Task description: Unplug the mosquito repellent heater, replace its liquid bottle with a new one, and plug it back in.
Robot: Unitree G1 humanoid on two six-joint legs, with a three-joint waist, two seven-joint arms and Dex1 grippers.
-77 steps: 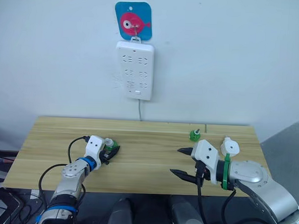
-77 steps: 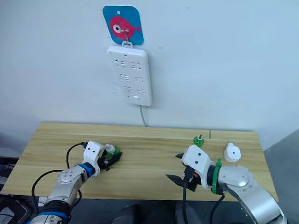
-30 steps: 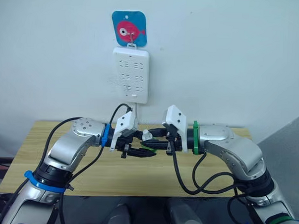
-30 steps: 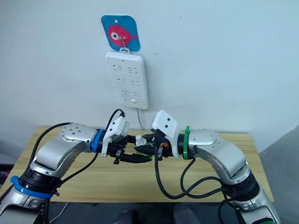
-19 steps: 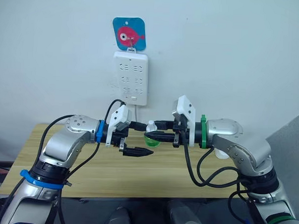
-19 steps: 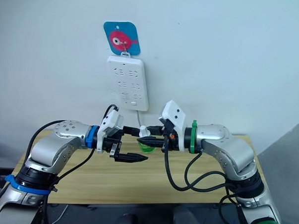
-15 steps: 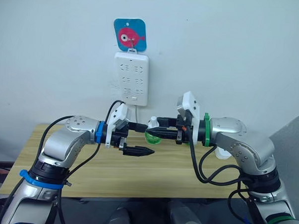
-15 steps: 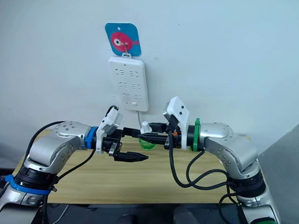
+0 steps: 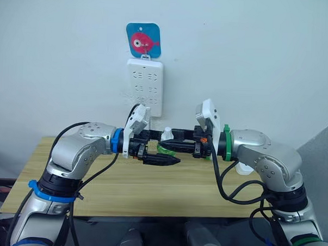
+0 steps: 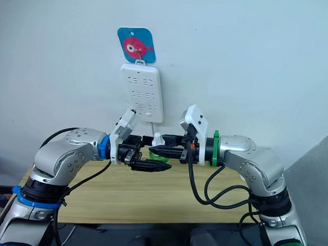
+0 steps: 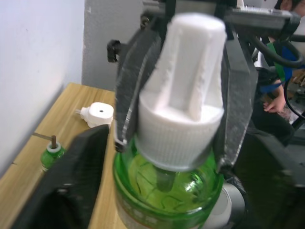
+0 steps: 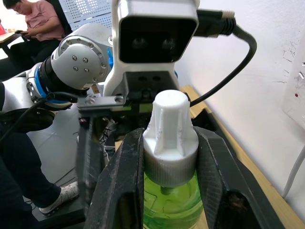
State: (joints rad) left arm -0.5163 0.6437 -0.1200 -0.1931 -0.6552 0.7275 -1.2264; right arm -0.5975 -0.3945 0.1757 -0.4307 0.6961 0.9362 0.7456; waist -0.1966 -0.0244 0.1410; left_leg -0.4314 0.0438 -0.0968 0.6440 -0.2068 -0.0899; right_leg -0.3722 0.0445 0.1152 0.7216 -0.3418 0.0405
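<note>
my right gripper (image 12: pixel 167 157) is clamped on the green liquid bottle (image 12: pixel 172 198) at its white cap (image 12: pixel 170 136); my left gripper (image 9: pixel 162 148) faces it, spread wide around it.

Two bottles (image 11: pixel 167 157) (image 11: pixel 50 153), one heater (image 11: pixel 97 114), one strip (image 9: pixel 145 87).

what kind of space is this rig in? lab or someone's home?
Probably a lab or office test bay, not a home: a bare wooden table against a plain wall, a power strip hung from a fish hook, and a seated person behind.
</note>
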